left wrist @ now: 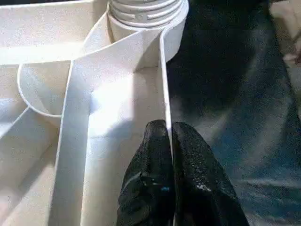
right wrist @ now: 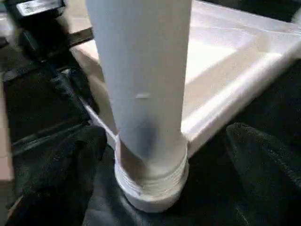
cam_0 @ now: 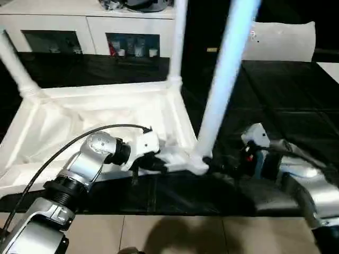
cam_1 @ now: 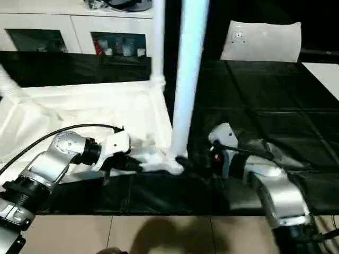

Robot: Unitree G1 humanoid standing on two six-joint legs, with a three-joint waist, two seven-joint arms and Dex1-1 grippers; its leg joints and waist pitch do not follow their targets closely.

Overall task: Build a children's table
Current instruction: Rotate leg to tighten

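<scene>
Tabletop (cam_0: 106, 114) lies upside down on the dark surface (cam_0: 275, 95), ribbed underside up. I see 3 legs standing in its corner sockets; the near right leg (cam_0: 225, 79) rises upright, its long axis vertical. My right gripper (right wrist: 155, 155) sits just right of that leg's base, fingers (right wrist: 263, 165) spread apart on either side of the threaded foot, not gripping. My left gripper (left wrist: 169, 136) is pinched onto the tabletop's near rim just left of the same socket, bracing it. Right arm is the nearer for the leg.
</scene>
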